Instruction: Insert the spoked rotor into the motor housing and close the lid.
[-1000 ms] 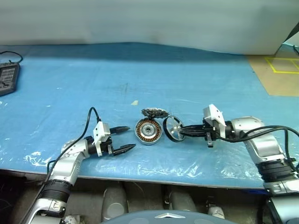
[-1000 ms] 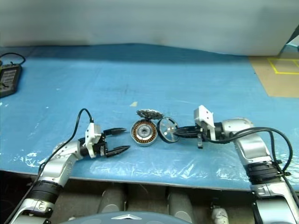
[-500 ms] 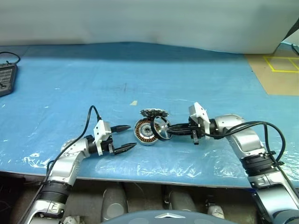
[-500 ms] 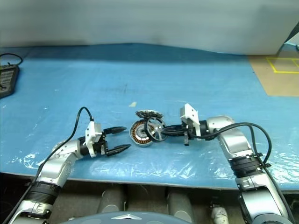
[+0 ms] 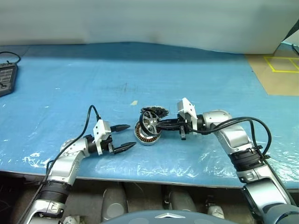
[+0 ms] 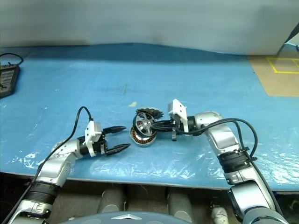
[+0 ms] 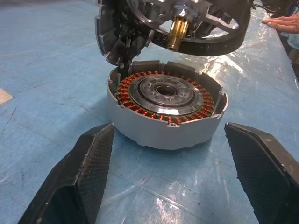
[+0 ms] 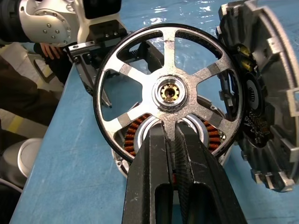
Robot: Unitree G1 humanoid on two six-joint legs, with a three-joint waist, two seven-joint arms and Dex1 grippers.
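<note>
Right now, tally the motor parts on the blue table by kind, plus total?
Spoked rotor, held in the right gripper: 1
Motor housing, windings exposed: 1
Lid, propped on edge behind the housing: 1
Total: 3

Rotor [image 8: 169,93] showing silver spokes, black rim, brass hub centre; housing [image 7: 166,109] showing grey wall with copper-orange windings ringing a silver and dark middle; lid [image 8: 261,100] looking dark grey with silver fins; table cover [image 5: 140,70] showing plain blue; gripper fingers [image 7: 79,179] looking black, textured
</note>
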